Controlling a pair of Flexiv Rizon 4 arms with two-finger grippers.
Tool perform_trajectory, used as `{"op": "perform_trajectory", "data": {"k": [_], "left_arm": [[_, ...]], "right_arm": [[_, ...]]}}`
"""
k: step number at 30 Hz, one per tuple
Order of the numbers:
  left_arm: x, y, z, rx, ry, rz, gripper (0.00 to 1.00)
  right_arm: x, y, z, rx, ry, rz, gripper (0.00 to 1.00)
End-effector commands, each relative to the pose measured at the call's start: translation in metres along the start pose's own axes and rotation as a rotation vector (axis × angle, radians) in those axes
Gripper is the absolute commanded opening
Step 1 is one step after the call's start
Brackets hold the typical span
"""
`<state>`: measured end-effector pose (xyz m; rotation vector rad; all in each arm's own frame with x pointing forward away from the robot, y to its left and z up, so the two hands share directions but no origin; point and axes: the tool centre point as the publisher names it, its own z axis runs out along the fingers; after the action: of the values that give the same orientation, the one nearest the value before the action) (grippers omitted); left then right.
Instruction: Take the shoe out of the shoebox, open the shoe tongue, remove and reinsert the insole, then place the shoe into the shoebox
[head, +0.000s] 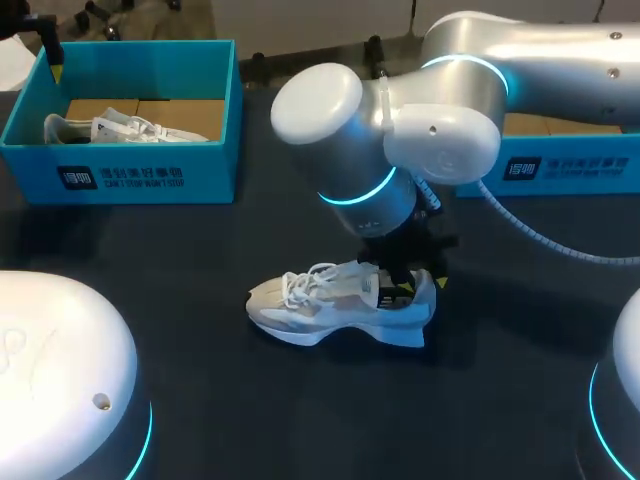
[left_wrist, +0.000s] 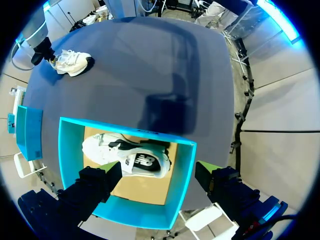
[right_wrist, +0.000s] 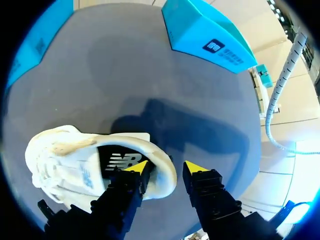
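Right tool (right_wrist: 167, 167) | spread astride shoe (right_wrist: 60, 160) heel | arm (head: 480, 110) slanting down from right

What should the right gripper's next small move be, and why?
Probably close the right gripper on the heel wall of the shoe, which rests on the table. The fingers straddle the heel wall, one tip inside and one outside, apparently not yet clamped.
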<state>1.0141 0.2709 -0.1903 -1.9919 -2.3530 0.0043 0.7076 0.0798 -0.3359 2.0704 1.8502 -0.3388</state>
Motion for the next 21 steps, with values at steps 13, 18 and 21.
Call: {"op": "perform_trajectory", "data": {"k": [13,18,21], "left_arm": [[0.000,-0.002,0.000,-0.004,0.002,-0.001,1.00],[0.000,-0.002,0.000,-0.004,0.002,-0.001,1.00],[0.000,-0.002,0.000,-0.004,0.002,-0.001,1.00]], "right_arm": [[-0.001,0.007,-0.053,-0.264,0.225,-0.435,1.00],[-0.008,0.008,-0.068,-0.320,0.405,-0.512,1.00],[-0.008,0.008,-0.068,-0.309,0.420,-0.515,1.00]]}}
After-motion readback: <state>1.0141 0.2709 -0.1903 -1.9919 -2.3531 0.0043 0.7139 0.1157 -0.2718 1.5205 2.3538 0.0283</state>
